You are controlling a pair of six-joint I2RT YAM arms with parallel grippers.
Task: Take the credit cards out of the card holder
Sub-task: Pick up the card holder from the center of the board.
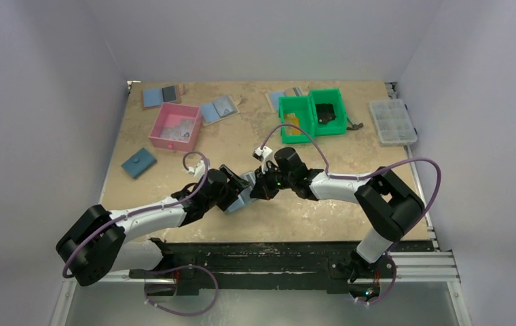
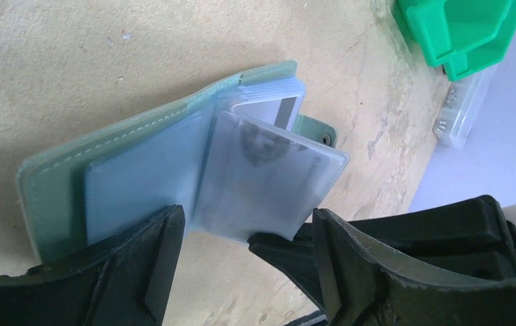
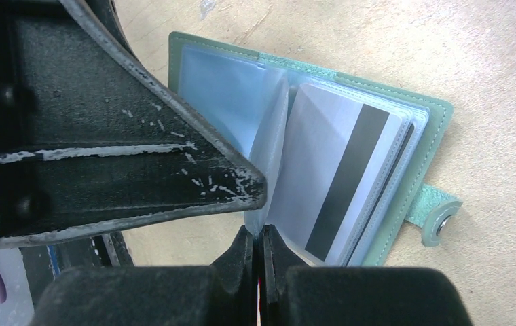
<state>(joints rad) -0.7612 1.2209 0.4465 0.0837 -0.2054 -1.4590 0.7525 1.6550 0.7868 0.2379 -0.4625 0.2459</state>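
Note:
The card holder (image 1: 240,197) lies open on the table, grey-green outside (image 2: 45,197), with several clear sleeves inside. A pale card with a dark stripe (image 3: 337,170) sits in a sleeve on its right half (image 3: 438,129); it also shows in the left wrist view (image 2: 269,109). No orange-yellow card shows in the holder. My right gripper (image 3: 262,234) is shut on the near edge of one raised clear sleeve (image 2: 269,176). My left gripper (image 2: 247,214) is open, its fingers (image 2: 160,258) straddling the holder's near edge, right beside the right gripper (image 1: 261,186).
A pink bin (image 1: 174,127) and a dark blue closed wallet (image 1: 138,163) are at the back left. A green bin (image 1: 311,112) holding something yellow (image 1: 292,121) and a clear compartment box (image 1: 392,121) are at the back right. Other blue-grey folders (image 1: 218,109) lie along the back.

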